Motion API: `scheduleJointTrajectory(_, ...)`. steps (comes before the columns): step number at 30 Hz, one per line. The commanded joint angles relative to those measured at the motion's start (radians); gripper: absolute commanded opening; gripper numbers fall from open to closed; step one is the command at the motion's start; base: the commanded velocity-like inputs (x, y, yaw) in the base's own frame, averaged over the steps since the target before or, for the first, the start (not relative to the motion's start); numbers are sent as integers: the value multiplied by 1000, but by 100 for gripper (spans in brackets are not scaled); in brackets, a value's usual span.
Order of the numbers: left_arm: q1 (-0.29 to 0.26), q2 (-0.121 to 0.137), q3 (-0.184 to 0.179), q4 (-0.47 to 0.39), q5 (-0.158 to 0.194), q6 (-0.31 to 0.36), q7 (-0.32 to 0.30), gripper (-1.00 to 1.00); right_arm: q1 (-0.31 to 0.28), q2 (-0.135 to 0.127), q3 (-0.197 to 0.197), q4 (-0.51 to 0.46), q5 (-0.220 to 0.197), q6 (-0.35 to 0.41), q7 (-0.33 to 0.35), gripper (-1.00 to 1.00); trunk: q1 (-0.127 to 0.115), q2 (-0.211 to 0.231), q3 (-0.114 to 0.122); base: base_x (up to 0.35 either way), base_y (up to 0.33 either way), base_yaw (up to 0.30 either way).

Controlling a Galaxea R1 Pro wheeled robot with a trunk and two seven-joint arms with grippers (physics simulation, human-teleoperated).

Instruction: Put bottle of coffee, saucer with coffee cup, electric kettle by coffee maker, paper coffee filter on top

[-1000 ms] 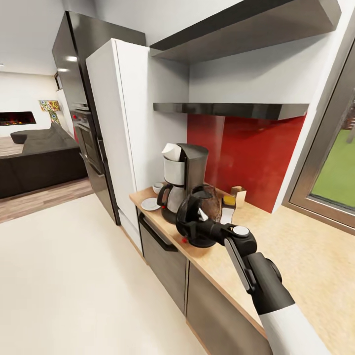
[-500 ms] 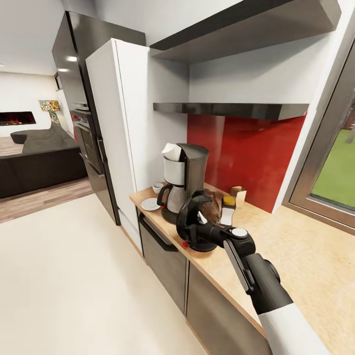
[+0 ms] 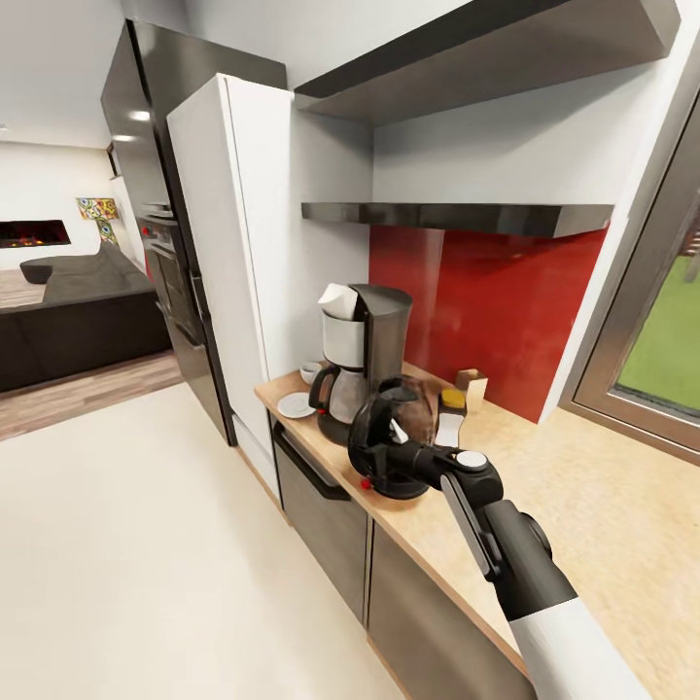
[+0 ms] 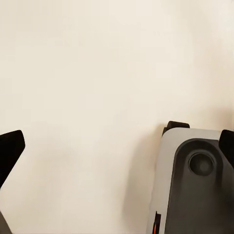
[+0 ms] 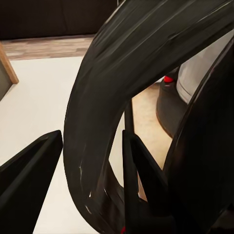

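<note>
The coffee maker (image 3: 367, 355) stands on the countertop (image 3: 574, 506) with the paper coffee filter (image 3: 337, 299) on top. Just in front of it is the dark electric kettle (image 3: 401, 439), its base low at the counter's front edge. My right gripper (image 3: 384, 449) is shut on its black handle (image 5: 97, 122), which sits between both fingers (image 5: 29, 187). The bottle of coffee (image 3: 449, 418) stands behind the kettle. The saucer (image 3: 296, 403) lies left of the machine, and the coffee cup (image 3: 311, 371) stands on the counter behind it. My left gripper (image 4: 117, 146) hangs open over the floor.
A tall white cabinet (image 3: 243, 262) closes the counter's left end, with a dark oven unit beyond. The thin black kitchen shelf (image 3: 457, 216) runs above the red backsplash (image 3: 506, 311). A small tan box (image 3: 472, 386) stands by the backsplash. A window (image 3: 661, 350) is at the right.
My right arm has lowered the kettle slightly and brought it a little nearer the counter's front edge. The grip on the handle is unchanged.
</note>
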Motion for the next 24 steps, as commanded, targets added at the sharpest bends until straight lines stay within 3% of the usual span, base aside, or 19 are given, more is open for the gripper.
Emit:
scheduleJointTrajectory(1,1,0,6,-2,2,-1,-6,100,-1,1,-1,-1,-2,5,3,-100,0,-1,-1,3,0,0)
scheduleJointTrajectory(24,1,0,6,-2,2,-1,-6,100,2,2,0,1,0,5,4,-100,0,-1,-1,43,0,0)
